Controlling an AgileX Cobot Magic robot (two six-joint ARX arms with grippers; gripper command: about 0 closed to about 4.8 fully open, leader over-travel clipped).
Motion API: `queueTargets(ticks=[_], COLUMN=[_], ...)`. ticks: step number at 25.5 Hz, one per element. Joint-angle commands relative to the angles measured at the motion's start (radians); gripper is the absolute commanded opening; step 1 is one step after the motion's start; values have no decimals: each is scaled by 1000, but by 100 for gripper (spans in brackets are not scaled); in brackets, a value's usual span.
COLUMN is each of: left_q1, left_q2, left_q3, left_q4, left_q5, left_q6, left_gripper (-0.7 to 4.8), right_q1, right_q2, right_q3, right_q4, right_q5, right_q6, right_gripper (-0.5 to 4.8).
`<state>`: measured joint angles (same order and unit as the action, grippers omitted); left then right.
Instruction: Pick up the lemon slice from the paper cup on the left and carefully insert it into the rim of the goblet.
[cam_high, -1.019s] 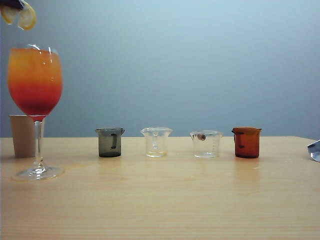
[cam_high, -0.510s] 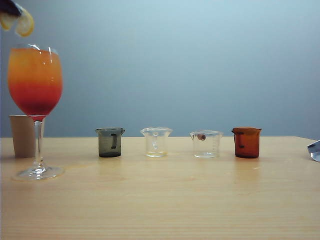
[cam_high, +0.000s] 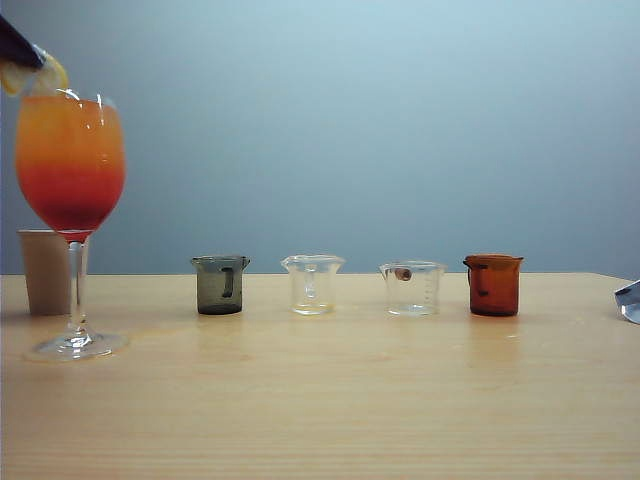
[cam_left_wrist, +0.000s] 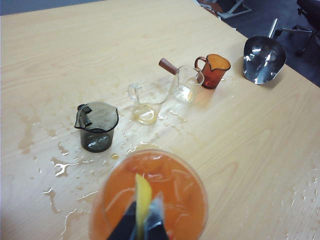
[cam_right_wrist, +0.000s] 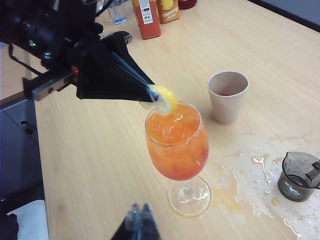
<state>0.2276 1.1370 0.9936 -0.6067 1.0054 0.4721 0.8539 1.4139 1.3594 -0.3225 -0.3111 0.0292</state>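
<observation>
The goblet (cam_high: 70, 160) stands at the far left, full of an orange-over-red drink. My left gripper (cam_high: 35, 62) comes in from the top left corner, shut on the lemon slice (cam_high: 48, 76). The slice's lower edge is at the goblet's rim. In the left wrist view the lemon slice (cam_left_wrist: 143, 197) shows edge-on between the dark fingers (cam_left_wrist: 156, 220), right over the goblet (cam_left_wrist: 172, 195). The right wrist view shows the left gripper (cam_right_wrist: 152, 95) holding the lemon slice (cam_right_wrist: 165, 99) at the goblet's (cam_right_wrist: 177, 145) rim, beside the paper cup (cam_right_wrist: 227, 95). My right gripper (cam_right_wrist: 140, 212) is shut and empty, higher than the goblet's rim.
A grey beaker (cam_high: 220, 284), two clear beakers (cam_high: 312, 284) (cam_high: 412, 288) and an amber beaker (cam_high: 493, 284) stand in a row. A metal scoop (cam_left_wrist: 262, 57) lies at the right. Spilled liquid (cam_left_wrist: 65, 167) wets the table. Juice cartons (cam_right_wrist: 147, 17) stand beyond the goblet.
My left gripper has come down with the lemon slice, from well above the goblet to its rim. The right arm and everything on the table have stayed still.
</observation>
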Motion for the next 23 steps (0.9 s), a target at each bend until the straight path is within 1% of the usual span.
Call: queueTargets(ticks=[1,6,15,23], left_q1=[1,0,1,0], left_q2=[7,15,18,16], left_q3=[1,1,-30,-31], left_q4=[-12,-32,-35,29], left_q5=[26,29,24,32], left_q6=[19,52,74,66], left_gripper=[-6,-6,-6,-6], right_q1=[0,0,0,0], right_q2=[-5,-5,-5,-5], right_q3=[3,3,3,3], right_q4=[13,13,13,13], right_q5=[-3,-3,-3,-3], right_q6=[3,3,3,3], right_gripper=[-5,-5,-5,-5])
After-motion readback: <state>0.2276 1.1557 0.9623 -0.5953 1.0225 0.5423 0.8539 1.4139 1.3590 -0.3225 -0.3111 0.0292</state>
